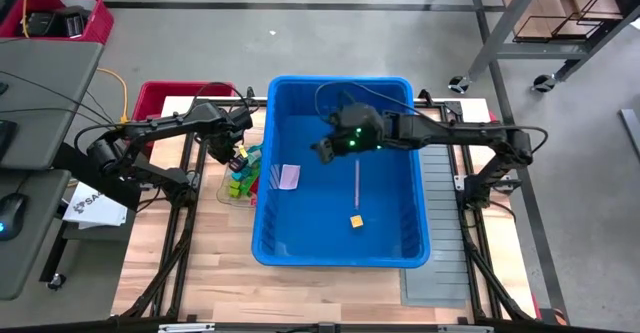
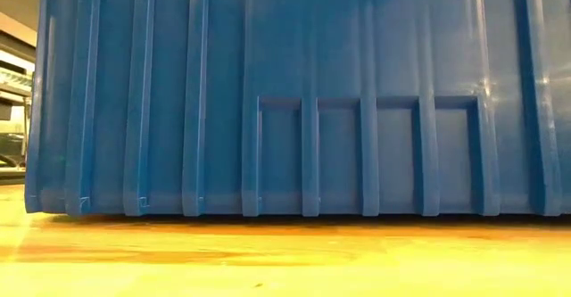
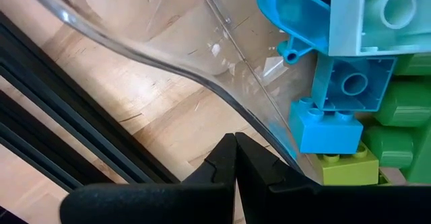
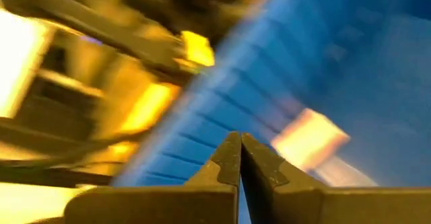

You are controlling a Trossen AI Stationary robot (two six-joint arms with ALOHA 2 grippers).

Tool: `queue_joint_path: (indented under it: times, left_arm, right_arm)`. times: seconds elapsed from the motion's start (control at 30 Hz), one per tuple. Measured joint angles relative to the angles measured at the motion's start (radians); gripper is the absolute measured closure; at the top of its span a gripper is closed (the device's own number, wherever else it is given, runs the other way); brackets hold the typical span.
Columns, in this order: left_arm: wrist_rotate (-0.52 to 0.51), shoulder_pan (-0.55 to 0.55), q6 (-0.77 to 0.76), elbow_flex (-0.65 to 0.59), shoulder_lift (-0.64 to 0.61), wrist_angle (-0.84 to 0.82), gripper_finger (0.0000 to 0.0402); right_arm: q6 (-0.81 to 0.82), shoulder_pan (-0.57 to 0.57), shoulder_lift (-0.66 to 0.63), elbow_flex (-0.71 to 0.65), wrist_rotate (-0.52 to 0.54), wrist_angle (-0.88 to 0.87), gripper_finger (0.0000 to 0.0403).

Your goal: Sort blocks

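Blocks [image 3: 340, 109] just beside left end effector [image 3: 235, 158]

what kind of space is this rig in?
Likely a robotics lab or workshop: bare concrete floor, a wheeled metal rack, and a desk with a mouse beside the wooden table holding the blue bin.

Two dark, jointed arms are seen, trailed by thin black cables. A green light glows on the right claw [image 1: 327, 150]; matte black fingers [image 3: 222, 163] are tapered.
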Motion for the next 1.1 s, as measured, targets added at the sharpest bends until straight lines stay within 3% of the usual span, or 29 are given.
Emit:
queue_joint_path:
  times: [0.23,0.37,0.53,0.7,1.1]
  left_arm:
    - [-0.001,-0.001,0.0,0.0,0.0,0.0,0.0401]
    - [0.0,-0.001,0.001,0.0,0.0,0.0,0.0402]
    - [0.0,-0.001,-0.002,0.0,0.0,0.0,0.0402]
    - [0.002,-0.001,-0.008,0.0,0.0,-0.001,0.0401]
    - [0.002,-0.001,-0.009,-0.008,0.0,0.004,0.0401]
  right_arm:
    - [-0.023,0.001,0.069,0.0,0.19,-0.42,0.0387]
    - [-0.01,0.02,0.168,-0.001,0.272,-0.669,0.0326]
    - [0.192,0.026,0.34,-0.011,0.286,-0.986,0.0233]
    - [0.2,0.023,0.437,-0.021,0.121,-0.925,0.0203]
    - [0.294,-0.018,0.453,-0.02,0.022,-0.73,0.0202]
